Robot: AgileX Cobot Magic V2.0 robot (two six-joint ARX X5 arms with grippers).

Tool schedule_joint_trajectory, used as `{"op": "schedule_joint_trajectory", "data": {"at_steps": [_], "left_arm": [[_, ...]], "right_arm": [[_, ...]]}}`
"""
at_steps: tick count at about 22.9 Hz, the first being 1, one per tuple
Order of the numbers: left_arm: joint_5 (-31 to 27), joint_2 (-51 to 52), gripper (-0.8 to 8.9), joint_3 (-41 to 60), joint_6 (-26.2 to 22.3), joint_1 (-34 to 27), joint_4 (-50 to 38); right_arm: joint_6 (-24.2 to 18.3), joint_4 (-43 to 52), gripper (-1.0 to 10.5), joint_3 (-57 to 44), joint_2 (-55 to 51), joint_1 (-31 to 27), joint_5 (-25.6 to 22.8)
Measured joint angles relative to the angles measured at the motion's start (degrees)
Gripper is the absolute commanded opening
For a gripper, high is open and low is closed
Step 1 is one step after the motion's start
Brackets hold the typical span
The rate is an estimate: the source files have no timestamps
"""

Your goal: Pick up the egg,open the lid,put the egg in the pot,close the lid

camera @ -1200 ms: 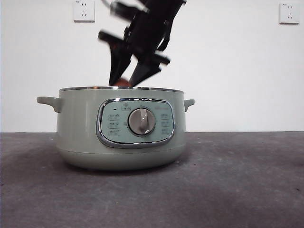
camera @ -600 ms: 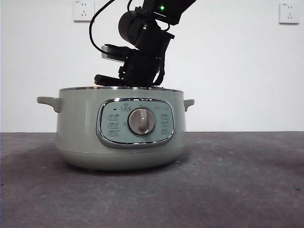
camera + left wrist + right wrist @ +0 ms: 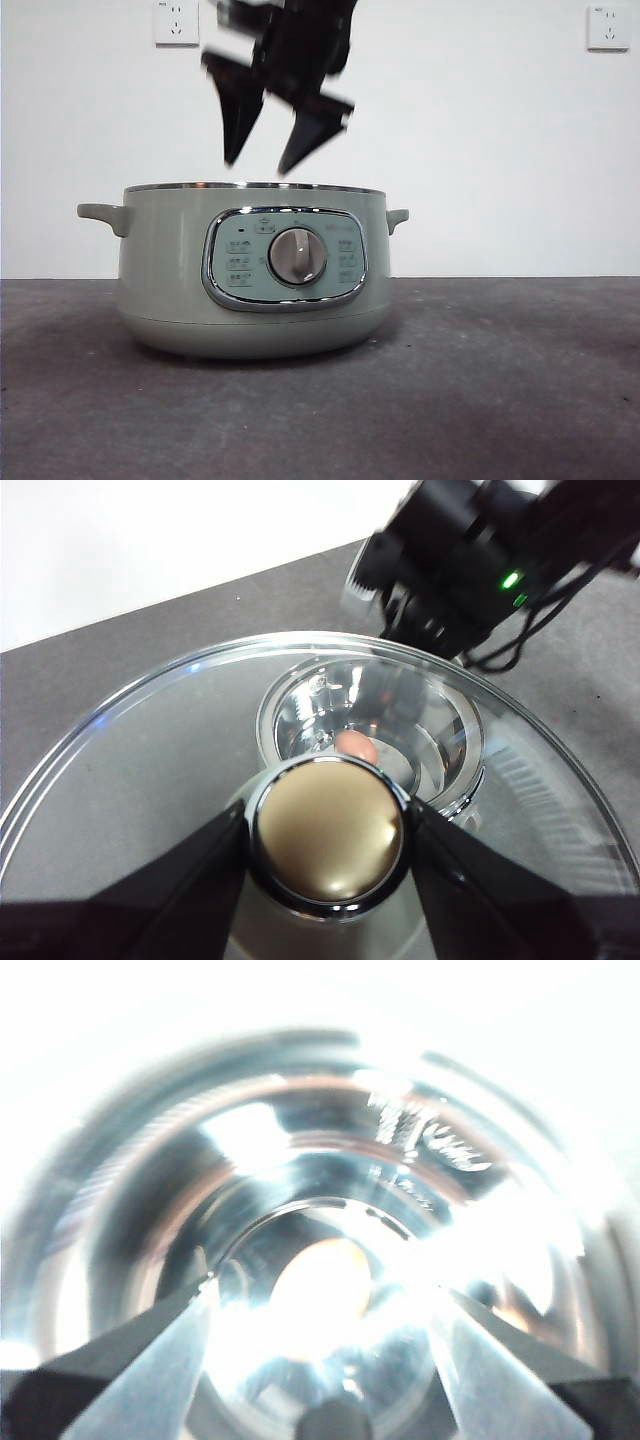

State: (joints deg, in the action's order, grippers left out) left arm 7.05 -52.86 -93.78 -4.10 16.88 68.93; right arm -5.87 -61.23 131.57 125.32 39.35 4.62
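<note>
The pale green pot [image 3: 170, 270] stands open on the table. The brown-orange egg [image 3: 325, 1275] lies on the pot's shiny bottom; it also shows through the glass in the left wrist view [image 3: 356, 746]. My right gripper [image 3: 258, 165] hangs open and empty just above the pot's rim, blurred; in its own view [image 3: 322, 1298] the jaws stand apart over the egg. My left gripper [image 3: 330, 835] is shut on the knob [image 3: 330, 820] of the glass lid [image 3: 130, 770] and holds it over the pot, out of the front view.
The pot's control panel with the grey dial [image 3: 298, 256] faces the camera. Two small handles [image 3: 103, 214] stick out at its sides. The right arm [image 3: 455, 555] shows dark above the pot in the left wrist view. Wall sockets [image 3: 177, 22] are behind.
The right gripper went down into the pot with the egg, let it go, and has risen out open and empty. The egg now lies in the pot.
</note>
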Motion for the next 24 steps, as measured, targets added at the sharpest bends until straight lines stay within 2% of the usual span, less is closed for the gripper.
{"op": "schedule_joint_trajectory", "data": {"at_steps": [2, 6, 9, 17, 19, 24], "left_arm": [[0.1, -0.1, -0.07, 0.0, -0.4, 0.0, 0.0], [1.3, -2.1, -0.07, 0.0, -1.2, 0.0, -0.5], [6.9, -4.2, -0.07, 0.0, -1.4, 0.0, -3.4], [7.2, -14.5, -0.06, 0.0, -2.4, 1.4, -10.2], [7.4, -17.4, -0.06, 0.0, -2.8, 2.5, -12.6], [7.2, -22.5, -0.06, 2.9, -3.0, 5.9, -20.8]], "right_arm": [[0.0, -4.9, 3.4, 5.2, -3.1, -0.7, -1.2], [0.0, -10.5, 3.4, 6.3, -11.5, -2.9, -1.8], [0.0, -15.5, 3.4, 6.3, -16.9, -4.7, -1.9], [0.0, -16.3, 3.4, 6.3, -31.6, -5.3, -1.6], [0.0, -16.3, 3.2, 4.6, -35.6, -5.3, -1.2], [0.0, -16.3, 3.1, -7.8, -46.9, -5.3, -1.2]]}}
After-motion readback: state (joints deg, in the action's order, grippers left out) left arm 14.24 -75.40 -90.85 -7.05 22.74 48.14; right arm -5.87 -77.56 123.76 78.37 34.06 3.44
